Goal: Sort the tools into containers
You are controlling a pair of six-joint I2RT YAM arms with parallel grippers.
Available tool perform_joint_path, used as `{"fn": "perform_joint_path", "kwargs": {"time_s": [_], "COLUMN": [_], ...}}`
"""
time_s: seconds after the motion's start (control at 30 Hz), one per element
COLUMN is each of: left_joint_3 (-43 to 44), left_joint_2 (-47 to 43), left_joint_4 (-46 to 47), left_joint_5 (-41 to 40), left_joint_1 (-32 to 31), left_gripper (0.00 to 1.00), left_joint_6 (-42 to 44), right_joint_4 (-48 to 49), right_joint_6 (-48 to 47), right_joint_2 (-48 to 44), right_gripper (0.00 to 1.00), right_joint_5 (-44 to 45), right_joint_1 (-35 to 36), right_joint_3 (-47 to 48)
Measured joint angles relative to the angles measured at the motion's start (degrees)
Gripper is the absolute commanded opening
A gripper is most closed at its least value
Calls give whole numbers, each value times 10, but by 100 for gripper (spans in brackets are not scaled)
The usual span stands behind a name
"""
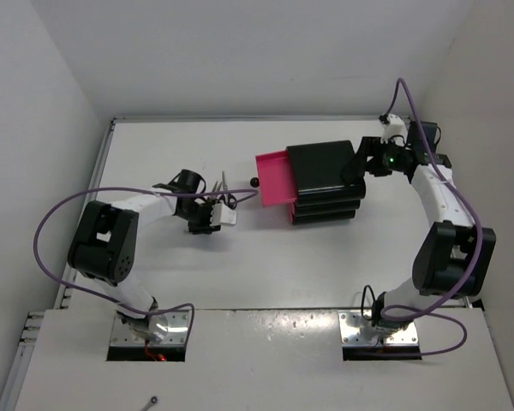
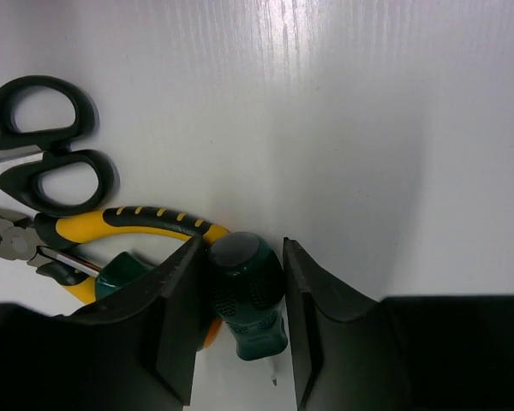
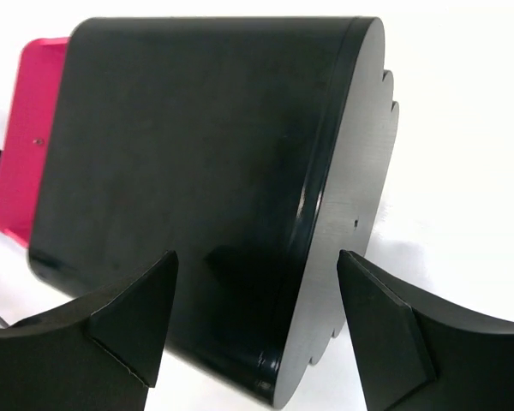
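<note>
Four tools lie bunched on the white table, just left of the drawer box. My left gripper is down among them. It is closed around one of the two screwdrivers, whose dark green handle fills the gap with a finger pressed against each side. From the left wrist, the pliers sit just left of that grip. One of their yellow handles curves up to the tip of my left finger, and their metal nose points off the left edge. The scissors lie just beyond the pliers, with their black loops almost touching the pliers' handle.

From above, the box's top pink drawer is pulled out toward the tools. Its round black knob is near the scissors' end of the pile. The two drawers beneath it sit pushed in.

My right gripper is at the box's far right end. Its fingers are spread wide, and the glossy rounded back corner of the box shows between them in the right wrist view. I cannot tell whether either finger actually touches the box.
</note>
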Motion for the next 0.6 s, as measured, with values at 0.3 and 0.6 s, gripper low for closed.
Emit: {"fn": "perform_joint_path", "kwargs": {"time_s": [0.3,0.6], "left_joint_3": [20,209], "left_joint_2": [-28,-90], "left_joint_4": [-49,-10], "left_joint_5": [23,114], "left_joint_1": [-5,-7], "left_gripper": [0,0], "left_joint_6": [-39,-282], "right_joint_4": [-16,-8], "right_joint_6": [5,20], "right_joint_2": [-47,-68], "right_gripper": [80,78], "right_joint_5": [-14,-35], "right_joint_1": [-1,0], "right_joint_3": [8,9]}}
